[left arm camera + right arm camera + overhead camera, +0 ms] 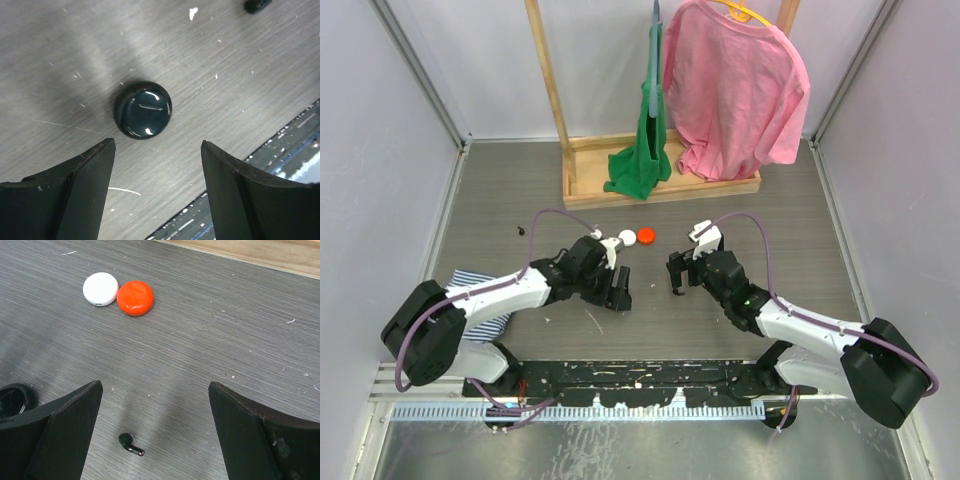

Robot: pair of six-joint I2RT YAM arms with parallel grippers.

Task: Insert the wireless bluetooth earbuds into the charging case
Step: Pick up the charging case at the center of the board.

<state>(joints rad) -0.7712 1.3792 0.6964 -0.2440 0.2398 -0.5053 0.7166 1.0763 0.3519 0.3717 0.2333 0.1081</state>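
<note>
A round, glossy dark charging case [143, 110] lies shut on the grey table, just beyond the tips of my left gripper [157, 150], which is open and holds nothing. From above, the left gripper [618, 290] hides the case. One black earbud [131, 444] lies on the table between and slightly ahead of the fingers of my right gripper [155, 385], nearer the left finger [75, 425]. That gripper [677, 275] is open and empty too. A small dark glossy piece [257, 5] is cut off by the top edge of the left wrist view.
A white round case [101, 288] and an orange one [135, 298] touch each other further back. A wooden rack base [660, 185] with a pink shirt [735, 85] and green cloth [645, 150] stands behind. A striped cloth [470, 282] lies left; a black rail [640, 378] lines the near edge.
</note>
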